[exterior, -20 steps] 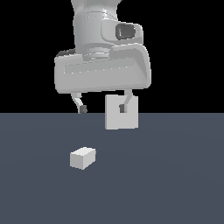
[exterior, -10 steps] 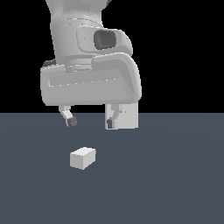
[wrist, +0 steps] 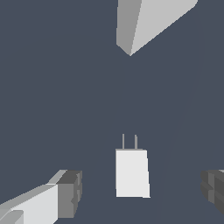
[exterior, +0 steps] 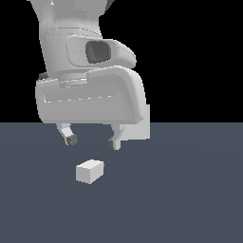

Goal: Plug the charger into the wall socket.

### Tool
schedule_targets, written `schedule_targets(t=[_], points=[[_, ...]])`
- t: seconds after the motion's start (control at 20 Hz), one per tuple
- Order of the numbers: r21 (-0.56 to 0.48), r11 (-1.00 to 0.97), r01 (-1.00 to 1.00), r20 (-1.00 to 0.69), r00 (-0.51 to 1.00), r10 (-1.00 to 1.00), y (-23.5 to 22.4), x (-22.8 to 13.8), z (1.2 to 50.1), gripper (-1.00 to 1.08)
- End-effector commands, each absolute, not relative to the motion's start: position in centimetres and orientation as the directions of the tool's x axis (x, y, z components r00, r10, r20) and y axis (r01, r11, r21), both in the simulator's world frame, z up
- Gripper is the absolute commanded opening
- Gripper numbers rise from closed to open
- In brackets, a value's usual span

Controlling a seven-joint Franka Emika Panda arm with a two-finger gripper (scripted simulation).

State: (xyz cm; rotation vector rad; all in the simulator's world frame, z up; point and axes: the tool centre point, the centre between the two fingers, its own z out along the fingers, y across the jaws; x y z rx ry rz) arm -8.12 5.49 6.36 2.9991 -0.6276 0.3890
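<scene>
- The arm's bulky white wrist hangs low, pointing down.
- The gripper [exterior: 92,142] has its jaws spread wide (dark pads [exterior: 72,141] at the tips), holding nothing.

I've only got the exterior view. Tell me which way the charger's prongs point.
Observer: The wrist view shows the charger with two thin prongs on the end facing the wall socket.
Operator: Give me the fingers against it.
Observer: The hand is open. The charger sits between the two fingers, with a gap on both sides and nothing touching.
Operator: Report the gap to the socket.
Observer: Bare floor separates the prongs from the socket. Only one corner of the socket is in the wrist view, so its holes cannot be seen.
</scene>
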Motion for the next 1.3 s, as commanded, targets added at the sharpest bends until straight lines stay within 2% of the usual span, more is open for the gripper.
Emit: schedule_targets(t=[0.0, 0.6, 1.25], points=[[0.000, -0.913, -0.408, 0.259, 0.882, -0.394, 5.6, -8.2, 6.2, 1.00], [0.000, -0.913, -0.407, 0.258, 0.882, -0.394, 5.6, -8.2, 5.8, 1.00], [-0.001, -0.913, -0.407, 0.257, 0.882, -0.394, 5.6, -8.2, 1.4, 1.00]])
